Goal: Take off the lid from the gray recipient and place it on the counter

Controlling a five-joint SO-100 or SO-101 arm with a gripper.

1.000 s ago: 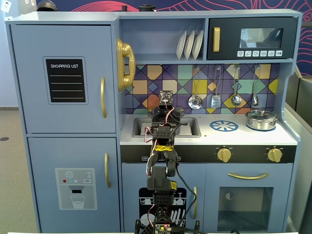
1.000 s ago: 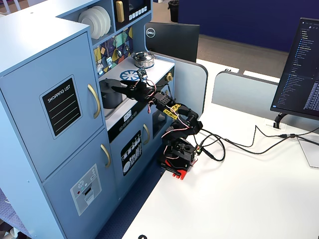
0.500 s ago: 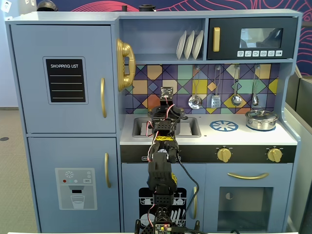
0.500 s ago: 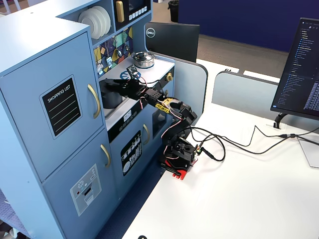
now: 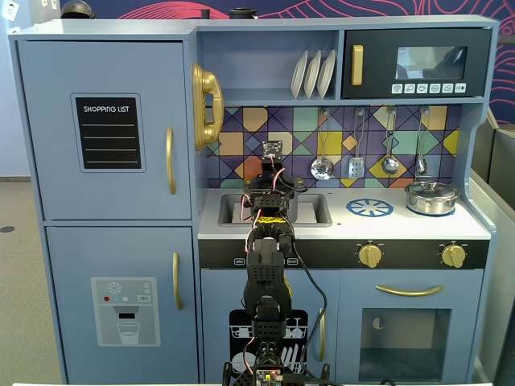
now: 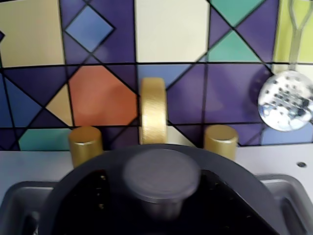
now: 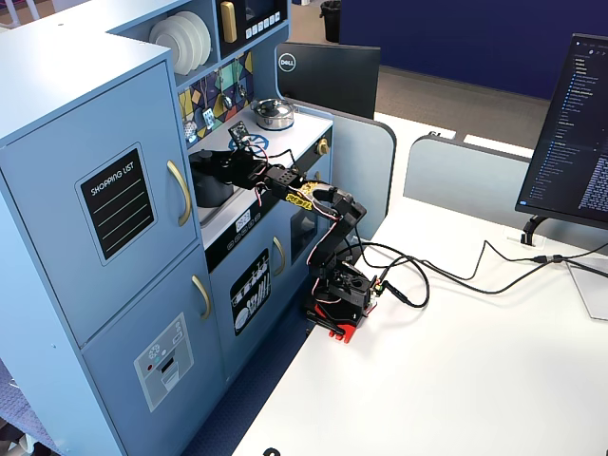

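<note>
In the wrist view the dark gray lid (image 6: 166, 155) fills the lower half of the picture, with its round knob (image 6: 161, 175) in the middle. My gripper (image 6: 161, 193) comes in from the bottom, and its black fingers (image 6: 95, 198) stand open on both sides of the knob, not yet shut on it. In a fixed view the gray recipient (image 7: 209, 185) stands in the sink recess of the white counter (image 7: 296, 128), with my gripper (image 7: 220, 163) at its top. I cannot tell whether the lid still touches the pot. In the front fixed view my arm (image 5: 268, 265) hides the pot.
A gold faucet (image 6: 153, 110) and two gold taps (image 6: 85, 147) stand just behind the lid. A shiny silver pot (image 5: 431, 196) sits at the counter's right end, beside the printed blue burner ring (image 5: 369, 207). Utensils (image 5: 322, 166) hang on the tiled wall.
</note>
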